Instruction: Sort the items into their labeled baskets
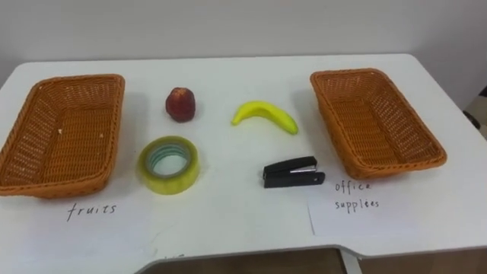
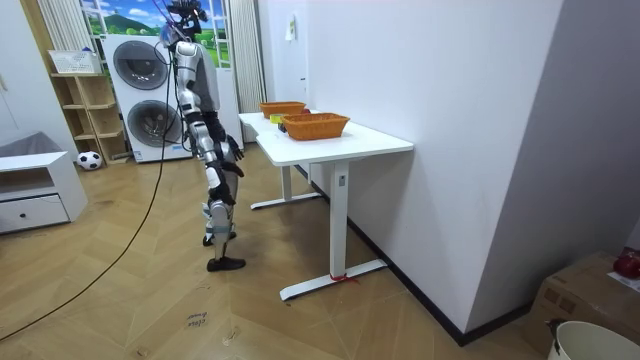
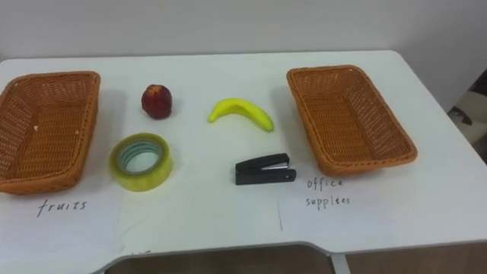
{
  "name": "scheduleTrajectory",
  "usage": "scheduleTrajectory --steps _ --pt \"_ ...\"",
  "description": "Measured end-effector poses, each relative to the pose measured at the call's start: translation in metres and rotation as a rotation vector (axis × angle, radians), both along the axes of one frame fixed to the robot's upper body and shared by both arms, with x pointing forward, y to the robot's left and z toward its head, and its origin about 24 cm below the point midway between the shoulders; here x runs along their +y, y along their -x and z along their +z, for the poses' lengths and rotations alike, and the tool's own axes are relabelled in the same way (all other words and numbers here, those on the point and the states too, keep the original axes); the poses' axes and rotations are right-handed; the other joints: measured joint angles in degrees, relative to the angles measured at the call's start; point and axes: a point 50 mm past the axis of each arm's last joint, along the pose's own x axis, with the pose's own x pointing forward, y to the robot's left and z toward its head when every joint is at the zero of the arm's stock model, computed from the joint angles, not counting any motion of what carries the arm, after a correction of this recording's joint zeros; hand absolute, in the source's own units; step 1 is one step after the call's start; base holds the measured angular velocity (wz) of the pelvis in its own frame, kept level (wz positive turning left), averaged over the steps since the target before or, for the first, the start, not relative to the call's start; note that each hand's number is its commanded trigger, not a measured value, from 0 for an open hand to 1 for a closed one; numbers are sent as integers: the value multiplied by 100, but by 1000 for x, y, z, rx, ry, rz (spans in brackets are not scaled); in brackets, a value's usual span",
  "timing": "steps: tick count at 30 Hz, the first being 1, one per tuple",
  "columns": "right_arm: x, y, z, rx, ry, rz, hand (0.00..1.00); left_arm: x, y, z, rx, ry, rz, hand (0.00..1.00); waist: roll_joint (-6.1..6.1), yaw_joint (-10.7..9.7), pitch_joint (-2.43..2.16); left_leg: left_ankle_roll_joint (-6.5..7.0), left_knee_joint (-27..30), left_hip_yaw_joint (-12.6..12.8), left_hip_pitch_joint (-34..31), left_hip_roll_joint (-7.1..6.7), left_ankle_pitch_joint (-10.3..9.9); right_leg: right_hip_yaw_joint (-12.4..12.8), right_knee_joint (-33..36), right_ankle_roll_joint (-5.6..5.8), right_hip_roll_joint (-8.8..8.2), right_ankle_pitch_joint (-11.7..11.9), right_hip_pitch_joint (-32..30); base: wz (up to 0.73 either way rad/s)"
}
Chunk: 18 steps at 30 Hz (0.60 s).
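On the white table [image 1: 228,221] lie a red peach [image 1: 180,104], a yellow banana [image 1: 265,116], a roll of yellowish tape [image 1: 168,164] and a black stapler [image 1: 293,172], all between two empty wicker baskets. The left basket [image 1: 65,137] has "fruits" handwritten in front of it. In front of the right basket [image 1: 373,122] the writing says "office supplies". In the room view I stand a step back from the table's long side, facing it. My right hand [image 2: 236,157] hangs low by my hip, well away from the objects.
A wall runs along the table's far side. The table's near edge [image 1: 251,253] has a curved cut-out. In the room view, washing machines [image 2: 145,95], a shelf [image 2: 85,110] and a ball [image 2: 90,159] stand behind me, with open wooden floor around.
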Motion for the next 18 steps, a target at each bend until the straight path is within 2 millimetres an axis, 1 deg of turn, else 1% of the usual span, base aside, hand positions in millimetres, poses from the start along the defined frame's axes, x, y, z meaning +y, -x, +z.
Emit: scheduleTrajectory --steps 1,4,5,6,7,8,9,10,11,13,14,15,16,17,18 --pt "-5 -7 4 -21 31 -20 0 1 0 0 0 -2 1 0 -5 -39 6 0 0 13 -18 -3 0 13 -3 0 0 0 -24 -6" --pt "-17 -18 14 -44 108 -80 0 2 -1 1 -9 -6 0 0 -40 -121 4 1 -5 16 -18 -7 -1 17 -9 8 -1 -10 -58 0" --pt "-19 -19 15 -45 122 -92 0 2 -1 1 -10 -8 1 0 -43 -151 4 1 -7 16 -20 -7 -1 17 -8 9 -1 -12 -65 -5" --pt "-23 -24 20 -59 149 -119 0 2 -2 2 -13 -9 1 0 -41 -161 2 1 -8 48 -33 -6 -1 41 -1 9 -1 -12 -101 -9" --pt "-29 -28 27 -72 186 -150 0 2 -2 2 -15 -10 1 0 -56 -189 -16 1 -8 64 -57 -7 -1 71 9 9 0 -12 -137 -11" --pt "-32 -31 31 -81 206 -169 0 3 0 2 -12 -11 4 0 -30 -193 -12 1 -8 65 -75 -9 -1 86 12 9 0 -12 -147 -9" --pt "-40 -34 40 -98 247 -210 0 4 -1 3 -19 -15 7 0 -39 -203 -20 1 -8 77 -100 -13 -1 126 22 9 0 -11 -162 -6" --pt "-46 -38 51 -114 297 -244 0 6 -4 4 -30 -22 2 0 -29 -208 -13 1 -7 79 -109 -17 -1 137 34 9 0 -11 -179 -6" --pt "-48 -39 57 -122 325 -255 0 6 -5 5 -34 -26 2 0 -26 -204 -10 1 -7 80 -111 -16 -1 138 49 9 -1 -12 -186 -6" --pt "-58 -51 79 -148 447 -278 0 9 -10 7 -53 -38 4 0 -29 -199 -6 1 -7 122 -120 -15 -1 163 111 16 0 -20 -247 -10" --pt "-60 -54 85 -156 472 -288 0 9 -10 7 -58 -39 3 0 -34 -192 -3 1 -8 133 -120 -15 -1 172 112 16 -1 -20 -252 -7" --pt "-63 -58 95 -173 521 -309 0 9 -11 7 -61 -40 3 0 -40 -187 -3 2 -8 141 -117 -16 -1 175 113 16 -1 -20 -253 -3" --pt "-66 -62 102 -175 572 -323 0 9 -10 7 -59 -40 4 0 -38 -190 7 1 -8 141 -112 -15 -1 174 114 15 0 -20 -250 0" --pt "-67 -63 105 -178 590 -334 0 9 -10 7 -58 -40 4 0 -55 -188 2 1 -8 139 -113 -15 -1 169 114 15 -1 -20 -249 0" --pt "-69 -64 111 -178 628 -351 0 9 -10 7 -57 -40 4 0 -51 -180 11 2 -9 134 -119 -13 -1 154 115 15 0 -20 -249 4"
